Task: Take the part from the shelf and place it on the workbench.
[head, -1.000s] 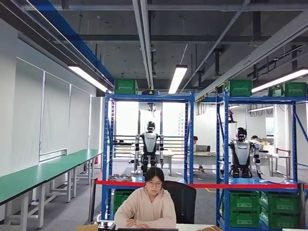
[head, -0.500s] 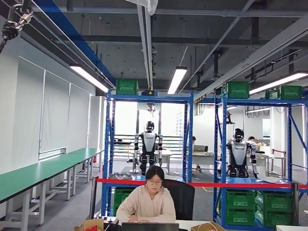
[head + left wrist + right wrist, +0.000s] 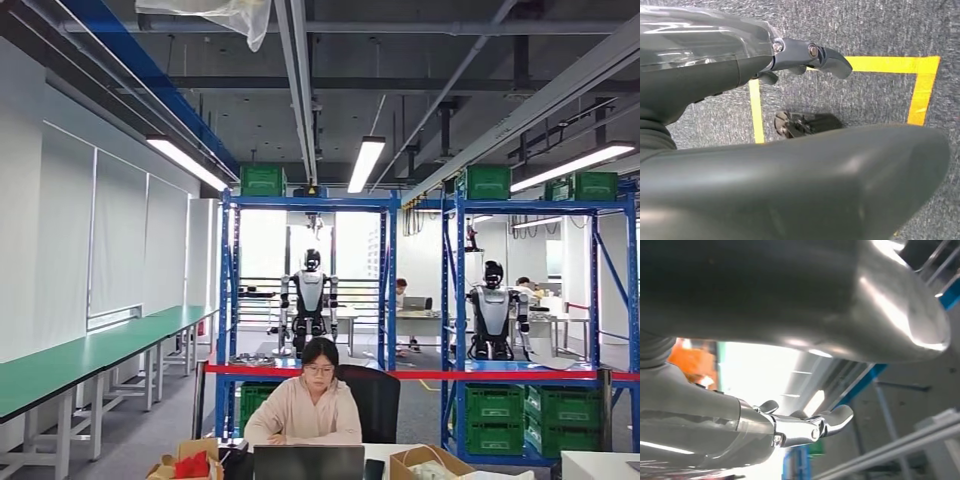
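Left hand (image 3: 806, 115) hung low over grey carpet (image 3: 881, 30) marked with yellow floor tape (image 3: 900, 64), fingers stretched out straight and apart, nothing in them. Right hand (image 3: 802, 410) was up and pointed at the ceiling lights, its fingers likewise extended with nothing held between them and the thick thumb. Out ahead in the head view, a person (image 3: 303, 408) sat at a desk behind a laptop (image 3: 308, 462), an open cardboard box (image 3: 183, 465) with something red inside just beside it. Behind them, red barrier tape (image 3: 423, 374) ran across two blue shelf racks (image 3: 392, 290) carrying green crates (image 3: 494, 418). Small metal pieces (image 3: 253, 359) lay on the left rack's lower shelf; whether one was the part, I could not tell. Two other humanoid robots (image 3: 309, 300) stood beyond
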{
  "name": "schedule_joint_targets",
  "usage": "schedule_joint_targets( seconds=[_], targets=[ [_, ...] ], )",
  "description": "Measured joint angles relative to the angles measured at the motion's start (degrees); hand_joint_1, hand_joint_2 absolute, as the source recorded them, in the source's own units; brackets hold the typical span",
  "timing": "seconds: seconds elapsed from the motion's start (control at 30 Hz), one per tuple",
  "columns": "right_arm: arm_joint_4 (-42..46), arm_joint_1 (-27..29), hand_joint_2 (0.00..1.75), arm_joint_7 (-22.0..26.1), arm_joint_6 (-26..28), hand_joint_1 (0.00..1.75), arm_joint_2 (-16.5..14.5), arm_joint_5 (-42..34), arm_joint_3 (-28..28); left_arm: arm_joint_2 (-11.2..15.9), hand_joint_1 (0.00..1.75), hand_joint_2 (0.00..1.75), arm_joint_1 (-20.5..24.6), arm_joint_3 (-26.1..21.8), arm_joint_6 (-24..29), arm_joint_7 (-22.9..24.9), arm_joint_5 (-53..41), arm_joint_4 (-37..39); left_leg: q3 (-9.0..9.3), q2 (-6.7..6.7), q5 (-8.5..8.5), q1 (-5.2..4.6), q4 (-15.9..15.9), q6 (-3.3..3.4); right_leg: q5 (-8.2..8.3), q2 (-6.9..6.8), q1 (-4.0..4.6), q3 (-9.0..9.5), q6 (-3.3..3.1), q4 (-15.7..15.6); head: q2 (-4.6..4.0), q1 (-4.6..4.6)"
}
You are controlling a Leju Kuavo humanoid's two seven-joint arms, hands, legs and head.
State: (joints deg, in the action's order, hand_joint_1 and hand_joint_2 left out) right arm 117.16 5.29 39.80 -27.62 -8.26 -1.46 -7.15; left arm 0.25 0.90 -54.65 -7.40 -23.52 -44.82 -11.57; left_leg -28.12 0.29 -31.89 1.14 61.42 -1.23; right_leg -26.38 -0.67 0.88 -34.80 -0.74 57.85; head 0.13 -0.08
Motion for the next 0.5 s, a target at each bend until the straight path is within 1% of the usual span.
schedule_joint_targets(
  seconds=[0.03,0.07,0.1,0.13,0.17,0.2,0.23,0.27,0.3,0.33,0.37,0.4,0.43,0.47,0.5],
  targets=[
    [-0.7,0.7,0.00,0.0,0.0,0.00,0.0,0.1,0.1,-0.1,0.00,0.00,0.0,-0.3,0.0,0.0,-0.1,-0.1,1.41,-0.04,-0.50,-0.05,-2.4,0.14,0.29,-0.01,0.06,-0.57,0.29,0.5,0.00,-0.01],
    [-1.5,1.5,0.00,0.0,0.0,0.00,0.0,0.2,0.2,-0.1,0.00,0.00,0.0,-0.5,0.0,-0.1,-0.2,-0.2,1.93,-0.08,-0.96,-0.18,-3.7,0.37,0.67,-0.02,0.09,-1.00,0.60,0.8,0.00,-0.01],
    [-2.4,2.3,0.00,0.0,0.1,0.00,0.0,0.3,0.4,-0.2,0.00,0.00,-0.1,-0.8,0.1,-0.1,-0.3,-0.2,1.70,-0.09,-0.99,-0.21,-3.9,0.79,1.14,0.00,0.07,-1.26,0.95,0.9,0.00,-0.02],
    [-3.4,3.0,0.00,0.0,0.3,0.00,0.0,0.5,0.6,-0.4,0.00,0.00,-0.1,-1.1,0.1,-0.1,-0.5,-0.2,1.35,0.02,-0.69,-0.20,-4.0,1.24,1.04,0.11,-0.02,-1.55,1.29,1.0,0.00,-0.03],
    [-4.4,3.7,0.00,0.0,0.5,0.00,0.0,0.7,0.9,-0.5,0.00,0.00,-0.2,-1.4,0.2,-0.1,-0.7,-0.2,0.86,0.13,-0.23,-0.17,-4.0,1.80,-0.07,0.25,-0.12,-1.89,1.64,1.7,0.01,-0.03],
    [-5.6,4.5,0.00,0.0,0.7,0.00,0.0,0.9,1.3,-0.6,0.00,0.00,-0.2,-1.7,0.3,-0.1,-0.9,-0.3,0.22,0.25,0.39,-0.13,-4.1,2.37,-2.28,0.38,-0.27,-2.39,1.97,3.4,0.01,-0.03],
    [-6.8,5.3,0.00,0.0,0.8,0.00,0.0,1.1,1.8,-0.7,0.00,0.00,-0.2,-2.1,0.4,-0.2,-1.2,-0.4,-0.47,0.35,1.01,-0.17,-4.1,2.76,-5.28,0.48,-0.45,-3.01,2.26,6.0,0.01,-0.03],
    [-8.0,6.1,0.00,0.0,0.7,0.00,0.0,1.3,2.4,-0.8,0.00,0.00,-0.2,-2.5,0.5,-0.2,-1.5,-0.5,-1.27,0.36,1.66,-0.29,-4.1,2.99,-8.22,0.49,-0.59,-3.62,2.46,9.5,0.01,-0.03],
    [-8.9,6.8,0.00,0.0,0.6,0.00,-0.1,1.8,2.9,-0.8,0.00,0.00,-0.3,-2.9,0.6,-0.2,-1.8,-0.6,-2.10,0.38,2.32,-0.43,-4.0,3.11,-10.15,0.49,-0.71,-4.07,2.58,13.0,0.00,-0.04],
    [-9.8,7.4,0.00,0.0,0.4,0.00,-0.1,2.4,3.5,-0.8,0.00,0.00,-0.3,-3.3,0.6,-0.2,-2.1,-0.6,-2.92,0.44,2.95,-0.59,-4.0,3.16,-10.65,0.49,-0.77,-4.01,2.62,15.5,0.00,-0.04],
    [-10.6,7.9,0.00,0.0,0.2,0.00,-0.1,3.0,4.0,-0.9,0.00,0.00,-0.4,-3.6,0.6,-0.1,-2.3,-0.6,-3.79,0.50,3.61,-0.76,-4.0,3.17,-9.82,0.50,-0.78,-3.20,2.56,16.4,0.00,-0.04],
    [-11.4,8.2,0.00,0.0,0.0,0.00,-0.2,3.5,4.4,-0.9,0.00,0.00,-0.4,-3.9,0.6,-0.1,-2.5,-0.6,-4.66,0.55,4.27,-0.93,-3.9,3.18,-8.17,0.50,-0.77,-1.44,2.38,15.2,0.00,-0.05],
    [-12.0,8.5,0.00,0.0,-0.2,0.00,-0.3,3.8,4.7,-0.9,0.00,0.00,-0.4,-4.1,0.6,-0.1,-2.6,-0.6,-5.45,0.57,4.92,-1.07,-3.9,3.17,-6.60,0.53,-0.68,1.34,2.02,12.1,0.00,-0.05],
    [-12.5,8.7,0.00,0.0,-0.3,0.00,-0.5,4.0,5.0,-1.0,0.00,0.00,-0.4,-4.3,0.6,-0.1,-2.7,-0.6,-6.08,0.55,5.52,-1.23,-3.9,3.09,-5.73,0.55,-0.49,4.91,1.52,7.5,0.01,-0.04],
    [-12.7,8.7,0.00,0.0,-0.4,0.00,-0.6,4.0,5.2,-1.1,0.00,0.00,-0.4,-4.5,0.6,-0.1,-2.7,-0.6,-6.51,0.53,6.08,-1.35,-3.9,2.95,-5.75,0.56,-0.28,8.44,1.04,2.5,0.01,-0.02]
  ],
)
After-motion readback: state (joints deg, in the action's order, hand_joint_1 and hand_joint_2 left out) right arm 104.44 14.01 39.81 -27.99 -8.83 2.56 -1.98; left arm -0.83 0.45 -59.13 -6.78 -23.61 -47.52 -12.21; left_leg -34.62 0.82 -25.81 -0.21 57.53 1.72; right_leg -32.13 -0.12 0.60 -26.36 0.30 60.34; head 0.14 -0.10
